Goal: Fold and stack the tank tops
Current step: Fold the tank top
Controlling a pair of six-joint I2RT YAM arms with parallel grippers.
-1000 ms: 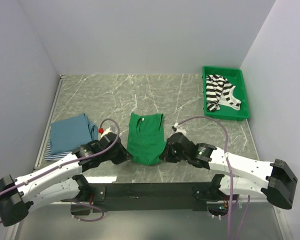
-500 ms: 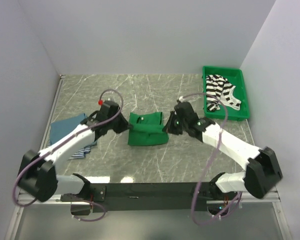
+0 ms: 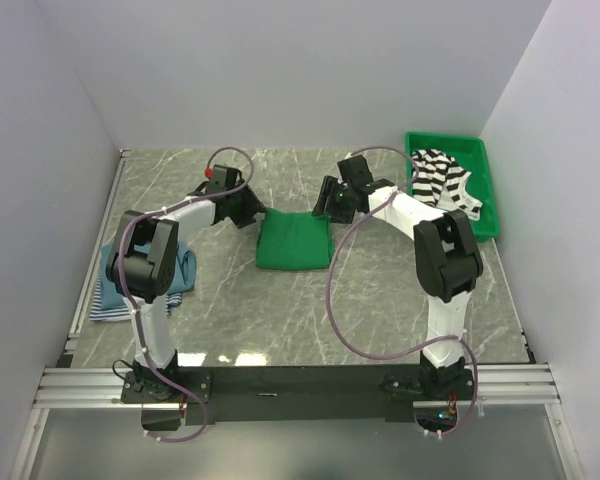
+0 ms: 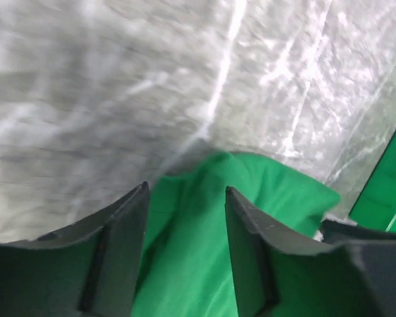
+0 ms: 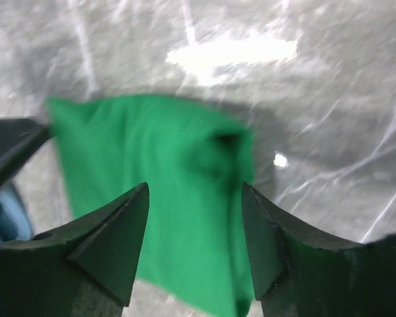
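The green tank top point(image 3: 293, 241) lies folded into a small rectangle on the table's middle. My left gripper point(image 3: 252, 215) hovers at its far left corner, jaws open. In the left wrist view the green tank top point(image 4: 204, 264) shows below the left gripper point(image 4: 187, 189), with nothing pinched. My right gripper point(image 3: 327, 205) is at the far right corner, also open. The green cloth point(image 5: 158, 152) lies under the right gripper point(image 5: 195, 187). A black-and-white striped tank top point(image 3: 442, 185) sits crumpled in the bin. Folded blue tops point(image 3: 145, 268) lie at the left.
A rigid green bin point(image 3: 492, 200) stands at the back right against the wall. A blue-white striped edge point(image 3: 108, 303) sticks out under the blue pile near the table's left rail. White walls close in the table on three sides.
Both grippers carried the green top's near edge to the far edge, folding it in half. Then both opened and let go of the cloth.
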